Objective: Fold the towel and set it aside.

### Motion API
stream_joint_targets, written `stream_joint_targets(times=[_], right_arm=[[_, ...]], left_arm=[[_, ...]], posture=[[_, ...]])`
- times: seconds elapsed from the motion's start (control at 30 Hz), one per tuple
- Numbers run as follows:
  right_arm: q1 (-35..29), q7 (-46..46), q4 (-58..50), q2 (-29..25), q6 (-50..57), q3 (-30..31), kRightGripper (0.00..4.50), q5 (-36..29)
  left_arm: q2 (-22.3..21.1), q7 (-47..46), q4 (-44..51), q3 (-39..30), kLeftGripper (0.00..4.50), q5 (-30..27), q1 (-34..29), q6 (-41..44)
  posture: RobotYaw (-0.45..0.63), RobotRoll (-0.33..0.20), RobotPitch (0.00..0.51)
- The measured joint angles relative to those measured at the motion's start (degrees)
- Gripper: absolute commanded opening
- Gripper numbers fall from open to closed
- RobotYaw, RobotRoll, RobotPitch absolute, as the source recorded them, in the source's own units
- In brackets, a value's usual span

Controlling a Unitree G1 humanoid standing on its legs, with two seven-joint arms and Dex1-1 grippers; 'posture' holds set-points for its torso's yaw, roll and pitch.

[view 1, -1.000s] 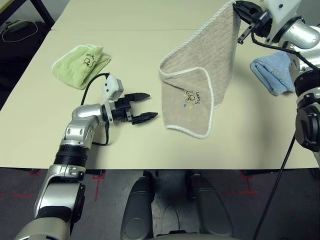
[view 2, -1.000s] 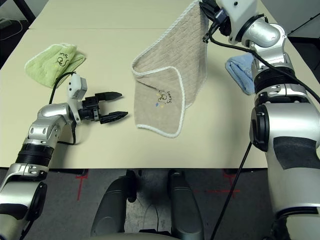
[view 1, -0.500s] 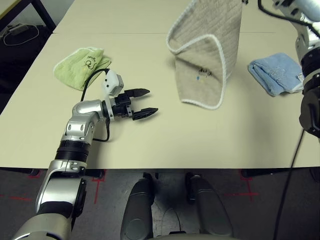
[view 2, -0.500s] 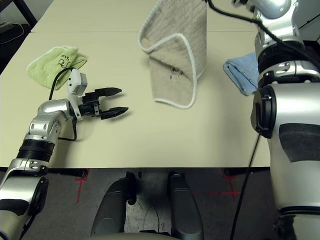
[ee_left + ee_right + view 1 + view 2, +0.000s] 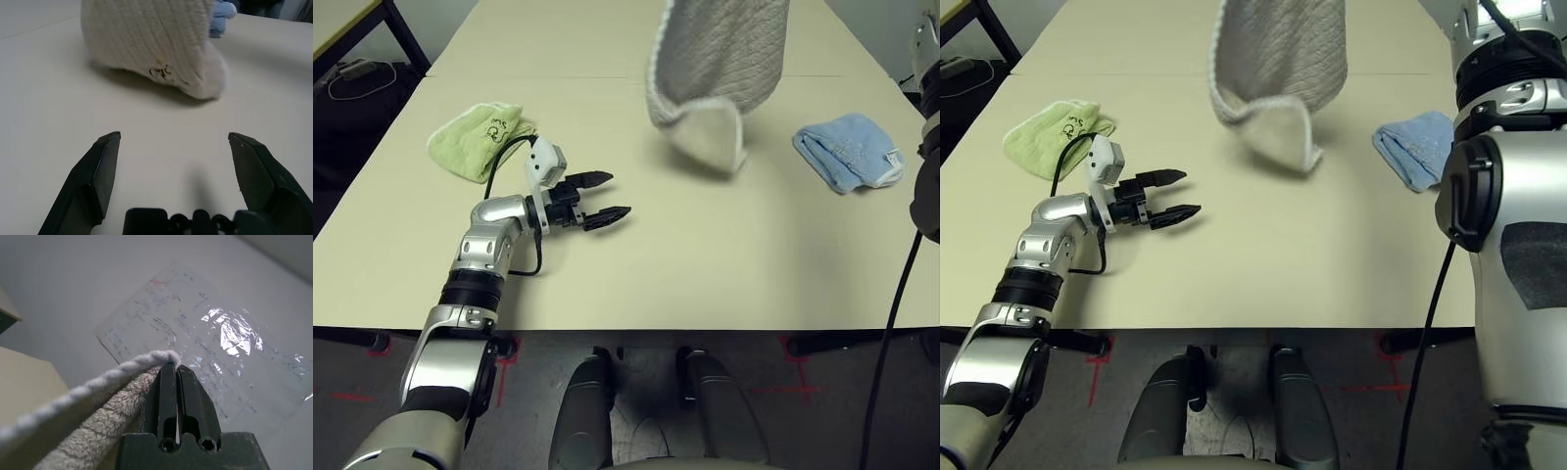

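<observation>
The beige towel [image 5: 717,69] with white edging hangs in the air over the middle of the table, its lower end curled under and lifted off the surface. In the right wrist view my right gripper [image 5: 172,369] is shut on the towel's white edge [image 5: 122,369]. My left gripper [image 5: 607,196] rests low over the table to the towel's left, open, with nothing between its fingers. In the left wrist view the towel [image 5: 151,44] hangs ahead of the open fingers [image 5: 105,166], apart from them, with its small logo showing.
A light green folded towel [image 5: 480,137] lies at the left of the table, behind my left arm. A light blue folded towel [image 5: 847,147] lies at the right. A seam between two tabletops [image 5: 558,76] runs across the far side.
My right gripper has raised the towel higher, so its lower end has left the table and swung. The left gripper has stayed open; the camera has shifted.
</observation>
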State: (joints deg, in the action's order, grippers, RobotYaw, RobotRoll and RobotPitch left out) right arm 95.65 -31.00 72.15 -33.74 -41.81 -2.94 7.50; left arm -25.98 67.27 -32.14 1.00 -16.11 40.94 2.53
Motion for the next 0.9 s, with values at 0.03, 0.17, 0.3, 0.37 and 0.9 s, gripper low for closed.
stream_joint_targets(times=[0.03, 0.17, 0.3, 0.37, 0.9], right_arm=[[0.0, 0.4, 0.0, -0.1, 0.4, 0.0, 0.04, 0.4], [0.0, 0.8, 0.1, -0.2, 1.6, 0.0, 0.04, 0.7], [0.0, 1.1, 0.1, -0.1, 2.7, 0.1, 0.04, 1.2], [0.0, 1.3, 0.2, 0.3, 3.5, 0.2, 0.04, 1.4], [-0.4, 1.7, 0.2, 2.6, 6.5, 0.7, 0.04, 2.6]], left_arm=[[0.0, 0.0, 0.0, 0.0, 4.50, 0.0, 0.3, 0.2], [0.2, -0.8, 0.8, -0.3, 4.50, -0.3, 0.8, 3.1], [0.8, -3.7, 3.0, -0.3, 4.50, 0.0, 2.3, 6.0], [1.0, -5.8, 4.1, 0.2, 4.50, 1.1, 3.4, 6.4], [4.0, -20.6, 31.5, 9.3, 4.50, 6.1, -4.6, 28.9]], posture=[[0.01, 0.000, 0.132], [0.02, 0.000, 0.137], [0.02, 0.000, 0.148], [0.02, 0.000, 0.154], [0.04, 0.000, 0.178]])
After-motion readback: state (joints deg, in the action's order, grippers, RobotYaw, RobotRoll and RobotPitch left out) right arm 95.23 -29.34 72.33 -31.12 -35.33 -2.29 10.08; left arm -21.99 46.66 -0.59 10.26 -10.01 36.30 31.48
